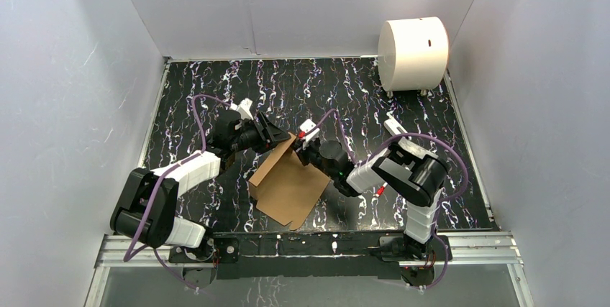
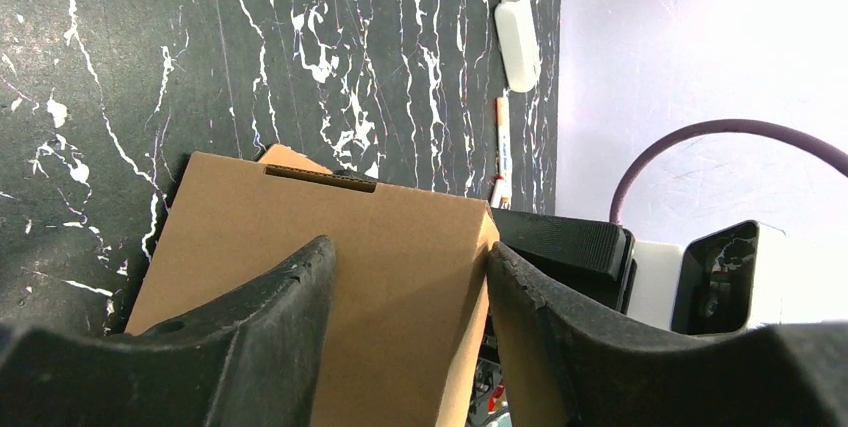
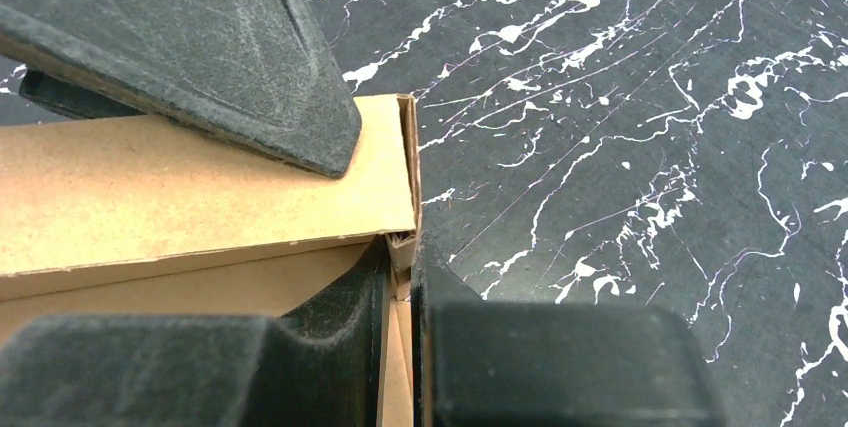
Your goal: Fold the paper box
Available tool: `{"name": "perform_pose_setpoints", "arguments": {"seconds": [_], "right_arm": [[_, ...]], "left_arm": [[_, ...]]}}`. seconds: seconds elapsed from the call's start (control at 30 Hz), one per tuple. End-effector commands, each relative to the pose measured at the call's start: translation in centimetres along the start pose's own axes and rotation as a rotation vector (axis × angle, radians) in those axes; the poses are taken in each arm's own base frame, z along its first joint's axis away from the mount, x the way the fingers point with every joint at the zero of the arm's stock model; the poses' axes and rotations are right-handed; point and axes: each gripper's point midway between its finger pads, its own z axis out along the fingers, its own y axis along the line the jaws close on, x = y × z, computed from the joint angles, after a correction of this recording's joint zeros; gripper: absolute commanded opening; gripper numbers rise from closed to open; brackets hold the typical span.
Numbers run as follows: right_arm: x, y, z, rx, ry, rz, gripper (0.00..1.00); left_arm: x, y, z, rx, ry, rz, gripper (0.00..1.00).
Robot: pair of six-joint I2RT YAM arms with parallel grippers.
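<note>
The paper box (image 1: 291, 188), plain brown cardboard, lies partly folded in the middle of the black marbled table, one end raised toward the grippers. My left gripper (image 1: 277, 134) meets its raised far corner from the left. In the left wrist view the jaws (image 2: 410, 247) stand apart over a slotted brown panel (image 2: 300, 217); one finger lies on the panel's face, the other touches its folded right edge. My right gripper (image 1: 306, 147) comes in from the right. Its fingers (image 3: 402, 247) are shut on a thin upright wall of the box (image 3: 150, 187), right at the corner.
A large white cylinder (image 1: 412, 54) stands at the back right corner. White walls close in the table on three sides. Purple cables loop over both arms. A small white piece (image 2: 518, 42) and a thin marker-like stick (image 2: 503, 147) lie near the mat's edge.
</note>
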Motion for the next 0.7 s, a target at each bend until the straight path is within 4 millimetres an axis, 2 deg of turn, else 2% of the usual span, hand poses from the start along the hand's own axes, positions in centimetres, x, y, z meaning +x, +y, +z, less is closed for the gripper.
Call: {"name": "perform_pose_setpoints", "arguments": {"seconds": [0.0, 0.1, 0.2, 0.4, 0.53, 0.67], "right_arm": [[-2.4, -1.6, 0.6, 0.112, -0.099, 0.043, 0.00], [-2.1, -1.8, 0.8, 0.132, -0.086, 0.102, 0.00], [-2.3, -1.3, 1.1, 0.107, -0.091, 0.111, 0.04], [-2.1, -0.7, 1.6, 0.082, -0.088, 0.140, 0.06], [-2.4, 0.7, 1.9, -0.002, -0.105, 0.098, 0.15], [-2.9, 1.3, 1.5, -0.043, -0.120, 0.069, 0.27]], "left_arm": [[3.4, -2.7, -1.4, 0.113, 0.150, -0.038, 0.53], [3.5, -3.0, -1.5, 0.125, 0.151, -0.040, 0.52], [3.6, -3.2, -1.6, 0.133, 0.157, -0.041, 0.51], [4.0, -3.6, -1.8, 0.169, 0.174, -0.072, 0.50], [3.5, -2.8, -1.8, 0.123, 0.146, -0.042, 0.54], [1.5, -2.7, -2.3, 0.056, 0.078, 0.033, 0.58]]}}
